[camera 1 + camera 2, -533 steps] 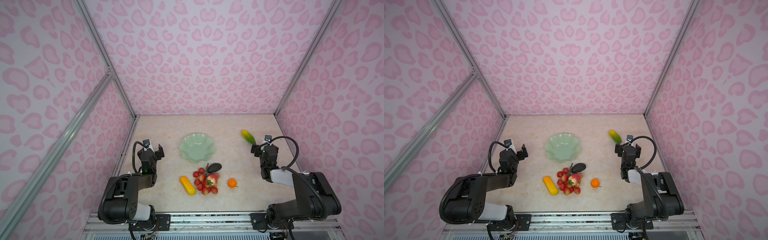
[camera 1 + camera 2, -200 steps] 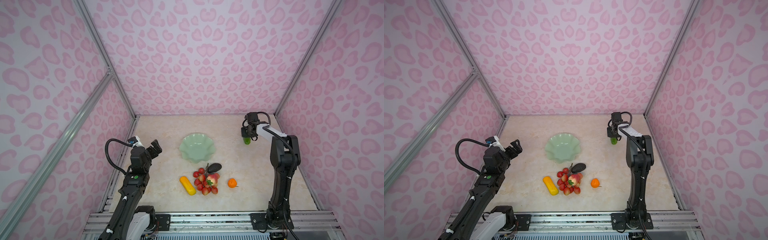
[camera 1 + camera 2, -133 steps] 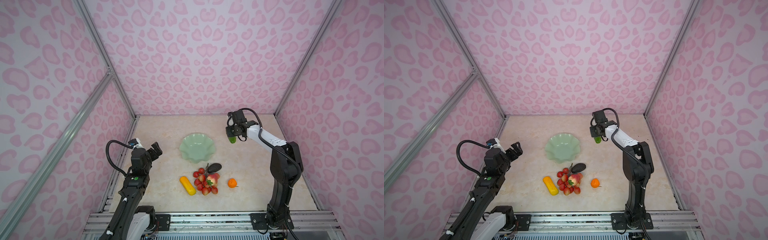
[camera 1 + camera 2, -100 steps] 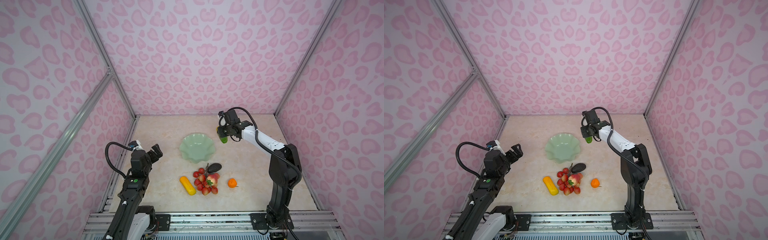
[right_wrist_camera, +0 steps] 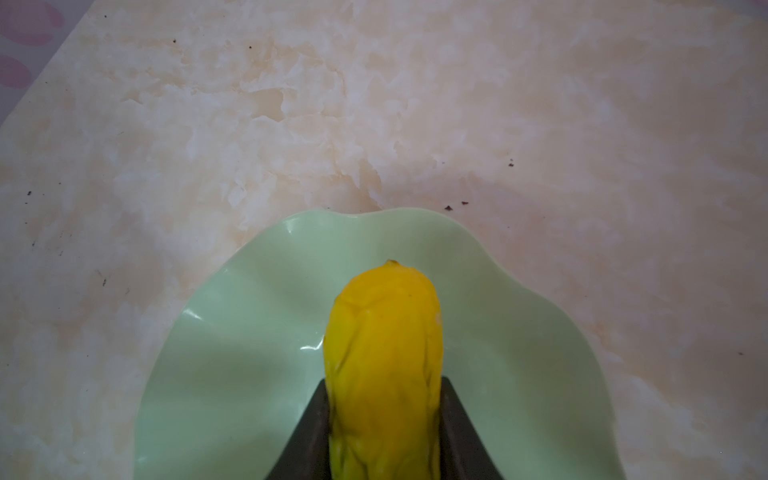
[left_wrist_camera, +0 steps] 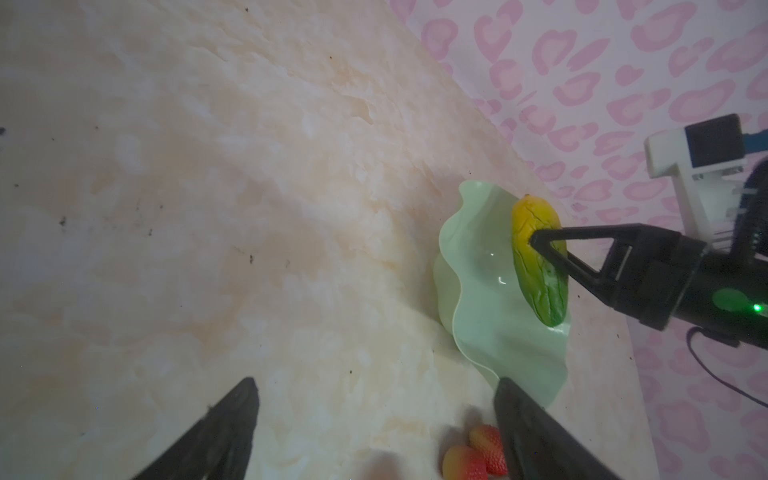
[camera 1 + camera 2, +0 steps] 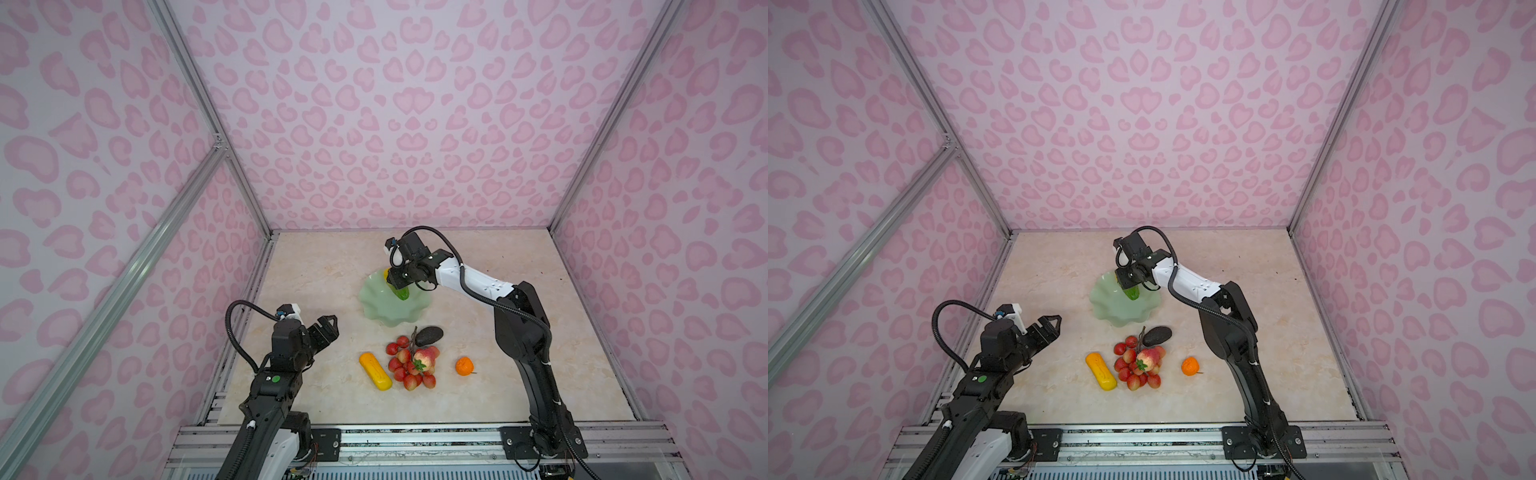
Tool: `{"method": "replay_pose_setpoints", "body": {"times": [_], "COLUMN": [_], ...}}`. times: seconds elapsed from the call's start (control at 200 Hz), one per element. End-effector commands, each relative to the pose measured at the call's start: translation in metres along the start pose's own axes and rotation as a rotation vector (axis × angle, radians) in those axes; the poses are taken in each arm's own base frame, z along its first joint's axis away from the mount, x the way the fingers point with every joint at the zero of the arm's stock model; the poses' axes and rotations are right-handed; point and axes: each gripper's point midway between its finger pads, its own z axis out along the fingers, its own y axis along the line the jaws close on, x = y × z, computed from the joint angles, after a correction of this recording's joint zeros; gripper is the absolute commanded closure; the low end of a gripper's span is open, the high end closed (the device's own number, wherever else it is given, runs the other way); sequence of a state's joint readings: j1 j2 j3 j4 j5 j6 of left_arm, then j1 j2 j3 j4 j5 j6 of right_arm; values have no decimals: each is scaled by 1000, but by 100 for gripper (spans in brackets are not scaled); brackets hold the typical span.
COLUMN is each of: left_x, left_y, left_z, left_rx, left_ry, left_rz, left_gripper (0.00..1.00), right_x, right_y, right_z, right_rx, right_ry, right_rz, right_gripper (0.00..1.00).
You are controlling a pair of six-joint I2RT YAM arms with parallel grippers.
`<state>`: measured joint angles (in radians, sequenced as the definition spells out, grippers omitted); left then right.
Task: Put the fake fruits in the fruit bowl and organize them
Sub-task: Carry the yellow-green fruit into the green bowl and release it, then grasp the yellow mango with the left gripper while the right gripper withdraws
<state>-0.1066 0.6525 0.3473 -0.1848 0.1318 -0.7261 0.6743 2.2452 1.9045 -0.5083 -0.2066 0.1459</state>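
Note:
My right gripper [image 7: 397,286] [image 5: 384,382] is shut on the yellow-green oblong fruit [image 7: 402,294] [image 7: 1133,294] [image 6: 538,266] and holds it tilted over the pale green fruit bowl [image 7: 382,311] [image 7: 1113,307] [image 5: 232,353]. Whether the fruit touches the bowl I cannot tell. My left gripper [image 7: 330,328] [image 7: 1052,326] [image 6: 374,386] stands open and empty above the table, left of the bowl. In front of the bowl lie the yellow-orange oblong [image 7: 375,371], the red berries [image 7: 399,365], the peach [image 7: 424,358], the dark avocado [image 7: 429,336] and the small orange [image 7: 464,365].
Pink patterned walls [image 7: 415,166] close the marble table [image 7: 316,282] on three sides. A metal rail [image 7: 415,440] carrying both arm bases runs along the front edge. The right arm's forearm [image 7: 469,278] stretches from the right over the bowl's far side.
The right arm has swung left from the back right, carrying the yellow-green fruit to above the bowl. The left arm has shifted a little forward, its jaws slightly narrower.

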Motion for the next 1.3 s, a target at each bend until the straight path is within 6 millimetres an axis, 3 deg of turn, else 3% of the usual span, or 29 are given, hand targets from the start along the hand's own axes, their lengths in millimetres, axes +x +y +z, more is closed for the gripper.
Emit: {"method": "replay_pose_setpoints", "body": {"times": [0.0,0.175,0.395,0.62,0.75,0.765,0.895,1.025,1.205,1.295], "left_x": [13,34,61,92,110,112,129,150,175,177], "left_y": [-2,-3,-11,-23,-30,-30,-35,-41,-39,-38], "left_z": [1,3,9,14,18,19,25,31,39,39], "left_rx": [19,33,44,46,35,32,5,4,-47,-51], "left_ry": [29,80,146,229,272,275,331,383,454,461], "left_rz": [-48,-54,-33,14,69,75,120,153,200,196], "left_gripper": [11,12,14,17,18,18,20,26,44,52], "right_x": [13,31,25,-27,-29,-20,3,31,58,63], "right_y": [5,3,3,-4,-18,-22,-35,-42,-49,-47], "right_z": [15,34,25,-75,-126,-125,-150,-160,-166,-169], "right_rx": [-18,4,5,26,42,47,56,77,102,92], "right_ry": [44,87,61,-202,-318,-303,-302,-277,-253,-249], "right_rz": [12,20,38,66,99,107,147,165,188,187], "right_gripper": [78,74,50,32,16,15,12,12,12,14]}}
